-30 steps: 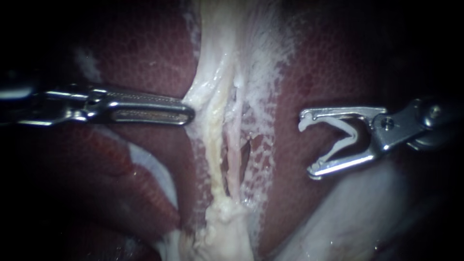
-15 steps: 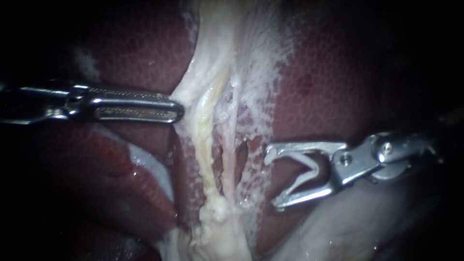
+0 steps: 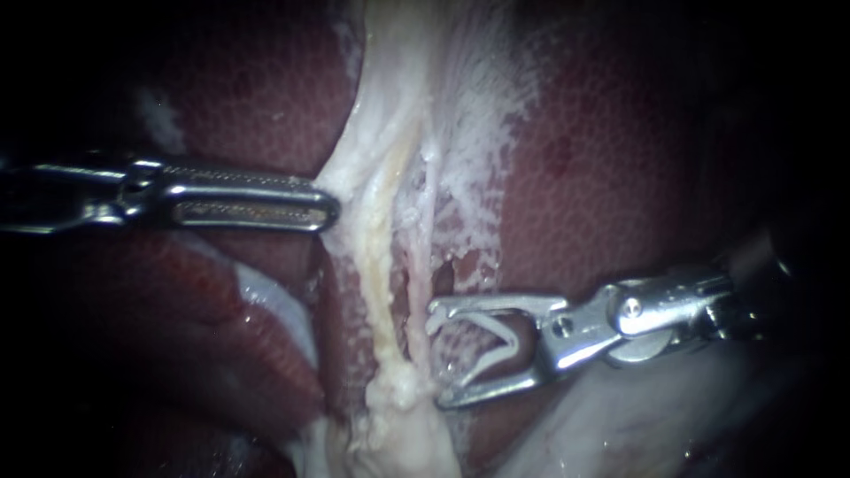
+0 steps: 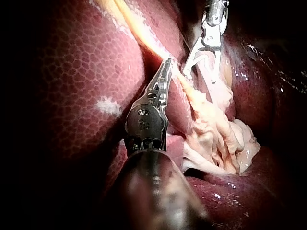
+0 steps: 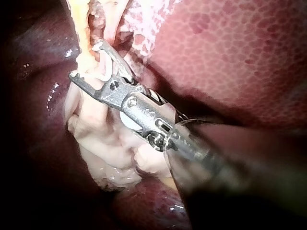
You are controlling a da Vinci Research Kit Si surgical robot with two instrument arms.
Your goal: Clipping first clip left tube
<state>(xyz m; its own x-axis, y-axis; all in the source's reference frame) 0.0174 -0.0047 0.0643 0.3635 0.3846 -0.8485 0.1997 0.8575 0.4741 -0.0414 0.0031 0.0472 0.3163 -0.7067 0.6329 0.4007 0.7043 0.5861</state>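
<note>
The left tube point(image 3: 382, 265), a pale yellowish strand, runs down the middle of the endoscope view between dark red lobes of liver point(image 3: 602, 159). A thinner pinkish tube point(image 3: 418, 292) lies just beside it on the right, with a dark slit between the two.

A white clip point(image 3: 496, 341), bent in an open V, is held by the right instrument point(image 3: 434, 358), which enters low from the right. Its jaws stand wide apart, one clip leg against each. Their tips reach the right edge of the pinkish tube, close to the left tube but apart from it. Neither tube lies between the tips yet.

In the right wrist view, the right instrument point(image 5: 85, 61) presents the clip point(image 5: 103, 67) against the pale strands, above a lumpy cream mass of tissue.

The left instrument point(image 3: 328, 205) lies level from the left, higher in the endoscope view. Its jaws are clenched on the pale tissue point(image 3: 350, 190) at the left tube's left border, which is drawn out toward the tip.

In the left wrist view, the left instrument point(image 4: 168, 64) meets the yellow strand at its tip, with the right instrument point(image 4: 202, 64) just ahead of it.
</note>
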